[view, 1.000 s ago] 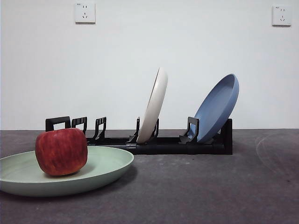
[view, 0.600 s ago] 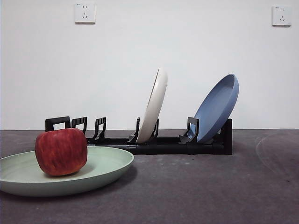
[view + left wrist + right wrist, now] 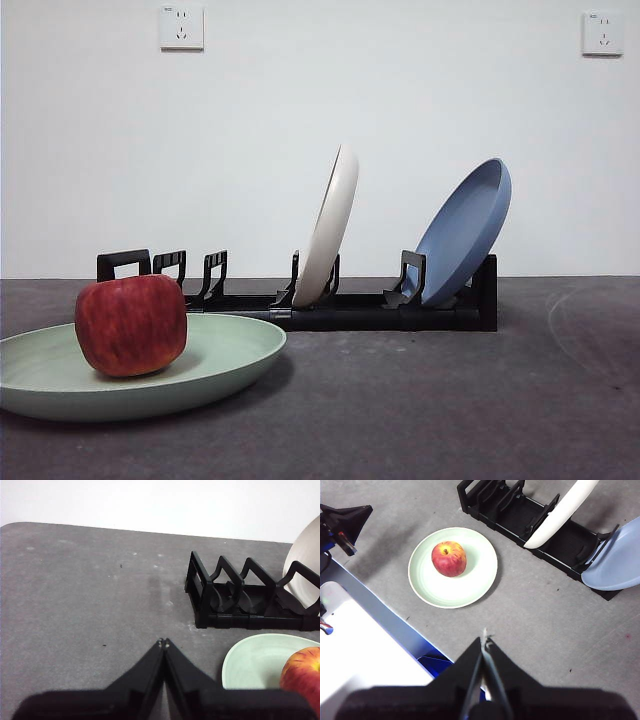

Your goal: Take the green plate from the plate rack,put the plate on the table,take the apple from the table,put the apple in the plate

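The green plate (image 3: 225,355) lies flat on the table (image 3: 430,400) at the front left, in front of the plate rack (image 3: 350,305). The apple (image 3: 130,323) sits in the plate. Both show in the right wrist view, the plate (image 3: 475,577) with the apple (image 3: 449,558) in its middle, and in the left wrist view, the plate (image 3: 250,660) with the apple (image 3: 302,672). My left gripper (image 3: 163,642) is shut and empty, beside the plate and the rack's handle end (image 3: 200,587). My right gripper (image 3: 485,639) is shut and empty, high above the table, apart from the plate.
A cream-white plate (image 3: 332,225) and a blue plate (image 3: 465,230) stand tilted in the rack. The other arm's gripper (image 3: 345,522) shows in the right wrist view. The table's front edge (image 3: 380,612) runs near the green plate.
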